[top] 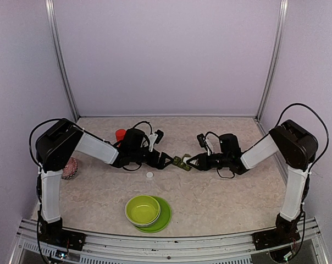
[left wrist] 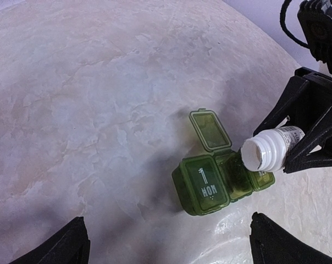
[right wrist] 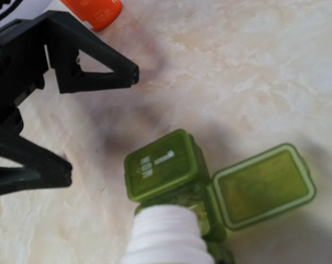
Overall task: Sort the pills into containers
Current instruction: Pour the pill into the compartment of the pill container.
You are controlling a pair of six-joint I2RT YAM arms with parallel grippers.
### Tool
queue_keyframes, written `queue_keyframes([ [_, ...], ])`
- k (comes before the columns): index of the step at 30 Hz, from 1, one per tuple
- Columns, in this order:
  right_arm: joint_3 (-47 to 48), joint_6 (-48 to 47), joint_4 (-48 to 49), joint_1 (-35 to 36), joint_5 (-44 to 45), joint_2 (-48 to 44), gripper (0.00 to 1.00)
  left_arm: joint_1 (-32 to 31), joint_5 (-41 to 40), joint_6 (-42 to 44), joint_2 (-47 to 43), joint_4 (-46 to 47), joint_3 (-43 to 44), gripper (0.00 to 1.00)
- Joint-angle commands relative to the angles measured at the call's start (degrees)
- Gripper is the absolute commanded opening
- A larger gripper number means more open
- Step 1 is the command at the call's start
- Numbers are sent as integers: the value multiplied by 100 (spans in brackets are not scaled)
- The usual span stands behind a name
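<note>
Green pill box [left wrist: 210, 184]: light, slick, skids easily; pinch its closed end with your wide-open left gripper [top: 167, 160] at 9 o'clock. Right gripper [top: 192, 161] clamps the white bottle [left wrist: 267, 149].

On the closed end lid [left wrist: 205, 186] of the containers [left wrist: 237, 179]: white "MON" and a "1"-like mark (upside down from the left wrist); white bottle [left wrist: 270, 148] label unreadable
</note>
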Motion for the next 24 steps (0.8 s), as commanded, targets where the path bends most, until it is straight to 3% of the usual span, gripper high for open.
queue_keyframes([
  [1, 88, -137, -390, 74, 111, -200, 20, 39, 65, -21, -188, 175, -66, 99],
  [24, 490, -470, -1290, 194, 307, -322, 20, 42, 66, -20, -186, 180, -71, 99],
])
